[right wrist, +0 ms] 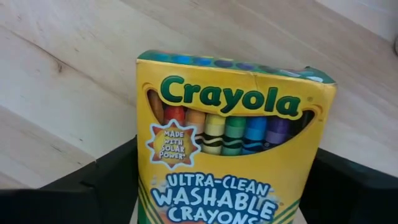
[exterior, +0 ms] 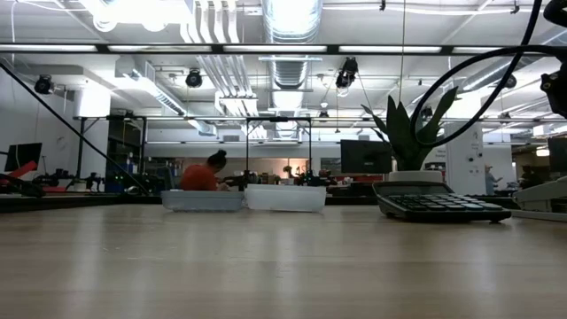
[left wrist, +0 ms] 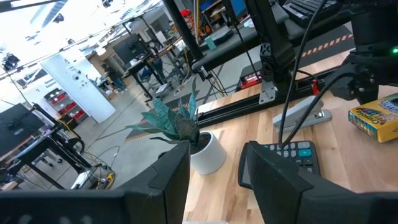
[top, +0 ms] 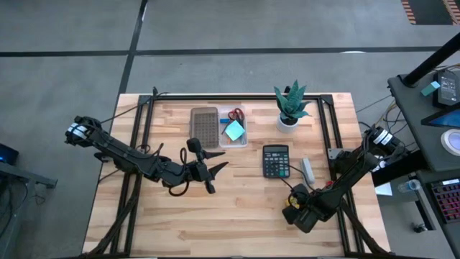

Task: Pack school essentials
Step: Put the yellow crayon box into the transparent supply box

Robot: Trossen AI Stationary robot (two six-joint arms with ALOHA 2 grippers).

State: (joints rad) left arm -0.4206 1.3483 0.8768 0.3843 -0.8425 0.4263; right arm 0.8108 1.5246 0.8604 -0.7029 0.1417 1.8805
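Observation:
The yellow-green crayon box (right wrist: 233,143) sits between the fingers of my right gripper (right wrist: 230,193), which is shut on it near the table's right near corner (top: 296,208). The left wrist view also shows the crayon box (left wrist: 376,118) under the right arm. Red-handled scissors (top: 236,114) and a light-blue sticky pad (top: 233,130) lie in a clear tray (top: 243,139). My left gripper (top: 210,170) is open over the table's middle and touches nothing, its fingers (left wrist: 171,186) pointing toward the table's right side. Pencils, pens and eraser are not visible. My right gripper pinches the crayon box between its two fingers (right wrist: 93,190), one on each narrow side of its lower half (right wrist: 146,199). The box's printed front faces the wrist camera and its top end (right wrist: 236,65) points away from the wrist. Whether the box is clear of the table I cannot tell.
A dark brown tray (top: 203,126) lies beside the clear tray at the far side. A potted plant (top: 290,108), a calculator (top: 275,160) and a grey stapler (top: 307,170) stand between the trays and my right gripper. Bare wood lies along the near edge. A person sits in the room beyond (exterior: 202,175).

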